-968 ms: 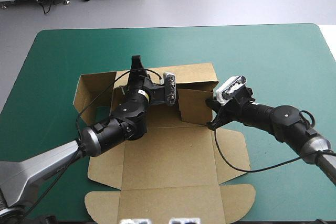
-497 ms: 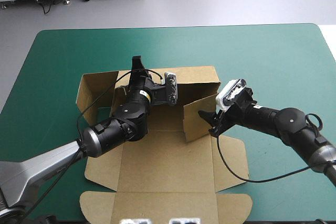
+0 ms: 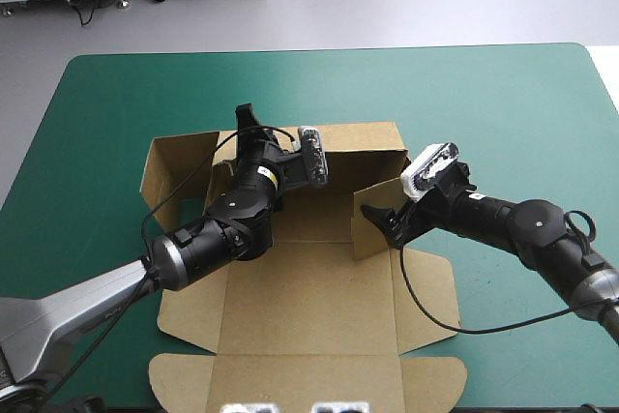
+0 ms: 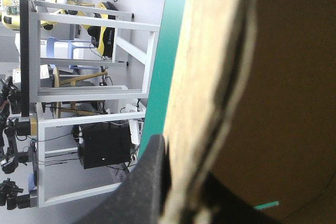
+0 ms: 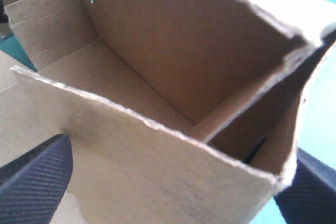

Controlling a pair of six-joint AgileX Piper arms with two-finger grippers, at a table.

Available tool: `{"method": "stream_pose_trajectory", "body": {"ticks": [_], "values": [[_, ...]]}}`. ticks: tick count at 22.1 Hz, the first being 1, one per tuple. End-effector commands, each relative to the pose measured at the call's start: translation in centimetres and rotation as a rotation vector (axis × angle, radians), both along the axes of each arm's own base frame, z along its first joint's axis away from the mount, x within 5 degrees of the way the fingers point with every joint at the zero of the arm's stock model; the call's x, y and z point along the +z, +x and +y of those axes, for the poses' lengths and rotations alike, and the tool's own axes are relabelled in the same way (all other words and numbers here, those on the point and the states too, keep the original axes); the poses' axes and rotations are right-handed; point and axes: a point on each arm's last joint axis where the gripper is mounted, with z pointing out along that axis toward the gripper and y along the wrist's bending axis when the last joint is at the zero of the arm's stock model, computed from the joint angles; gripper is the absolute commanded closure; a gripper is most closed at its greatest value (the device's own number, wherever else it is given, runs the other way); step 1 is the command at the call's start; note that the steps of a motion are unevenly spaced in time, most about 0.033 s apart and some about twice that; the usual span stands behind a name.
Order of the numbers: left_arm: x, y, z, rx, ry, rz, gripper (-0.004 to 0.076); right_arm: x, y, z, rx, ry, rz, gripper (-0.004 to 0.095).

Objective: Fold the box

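Box sits mid-bench, brown, part-formed; lid lies flat on the near side, its tuck flaps toward the near edge.

Beyond the lid, right gripper straddles the right wall; jaws wide, one on either side of the board, not pinching it.

Farther on, left gripper is at the far wall, near its left end; jaws all but closed on the board's edge, holding it. Left panel stands up, leaning outward; teal-green bench beyond.

Change: earlier the right wall showed a broad face reaching toward the tray's middle; now the face is narrower and sits nearer the right side, so it reads as closer to upright. Right gripper has shifted only slightly; left gripper has hardly moved.

Judgement: wall-raising step, tray roughly half formed. Right wall looks untucked and may drop if let go; left side already raised.
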Motion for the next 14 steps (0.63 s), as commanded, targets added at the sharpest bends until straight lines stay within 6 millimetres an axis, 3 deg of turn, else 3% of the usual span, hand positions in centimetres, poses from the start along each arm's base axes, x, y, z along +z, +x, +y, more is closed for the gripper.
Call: {"method": "stream_pose_trajectory", "body": {"ticks": [1, 5, 7, 10, 13, 14], "values": [[1.6, -0.5, 0.0, 0.007, -0.109, -0.005, 0.073, 1.7, 0.6, -0.1, -0.062, 0.062, -0.071, -0.0023], [1.4, -0.6, -0.1, 0.013, -0.13, 0.026, 0.0729, 1.0, 2.7, 0.2, -0.132, 0.123, -0.018, -0.0018], [1.3, -0.5, 0.0, 0.021, -0.125, 0.027, 0.073, 1.4, 3.2, -0.1, -0.202, 0.151, -0.013, 0.0036], [1.3, -0.5, 0.1, 0.025, -0.124, 0.027, 0.073, 1.7, 3.1, 0.1, -0.183, 0.167, -0.004, 0.0248], [1.3, -0.6, 0.0, 0.025, -0.133, 0.036, 0.0729, 1.6, 2.7, 0.7, -0.091, 0.162, 0.004, 0.056], [1.3, -0.6, -0.1, 0.021, -0.138, 0.04, 0.0729, 1.6, 2.6, 0.8, -0.07, 0.158, 0.002, 0.0621]]}}
